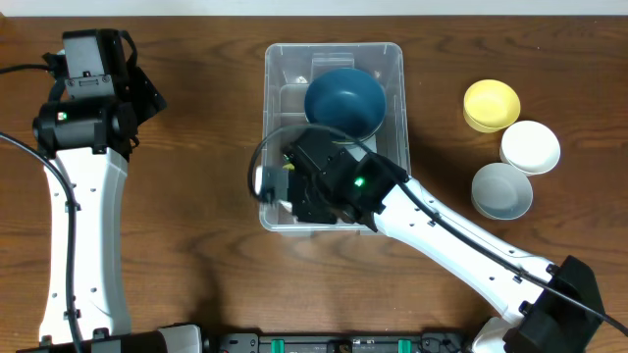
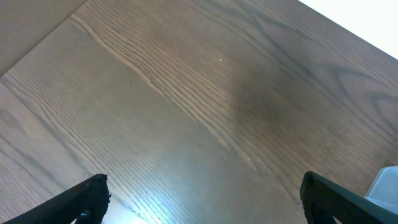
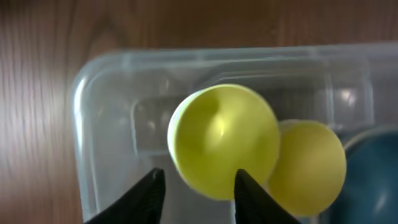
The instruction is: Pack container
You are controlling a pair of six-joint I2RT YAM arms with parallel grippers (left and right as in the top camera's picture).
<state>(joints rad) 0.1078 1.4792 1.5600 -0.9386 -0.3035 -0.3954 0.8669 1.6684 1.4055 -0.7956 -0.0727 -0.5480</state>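
The container [image 1: 397, 61] sits mid-table [image 1: 196, 147], long side running front to back, w/ a dark blue bowl [image 1: 343, 101] lying in its far half. The R arm reaches in from the near right corner, and its wrist covers the container's near left part in the overhead view. From the R wrist cam, the right gripper [image 3: 198, 183] hangs over the container's rounded corner [image 3: 84, 124]. Its two black fingers [image 3: 149, 196] stand partly apart, and the lower edge of a round yellow-green piece [image 3: 221, 140] shows between them. The fingers flank that edge closely, but whether they actually clamp it can't be told from this angle. A second yellow round shape [image 3: 314, 165] sits just beside the first on its right and is partly overlapped by it, w/ the blue bowl's rim at the frame's right edge. The left gripper [image 2: 202, 186] is well apart from the container, over bare wood at the table's far left, jaws spread wide and holding nothing. Right of the container, three bowls cluster on the table: a yellow bowl [image 1: 491, 105], a white bowl [image 1: 531, 147] and a pale grey-blue bowl [image 1: 501, 190], each just beside the next.
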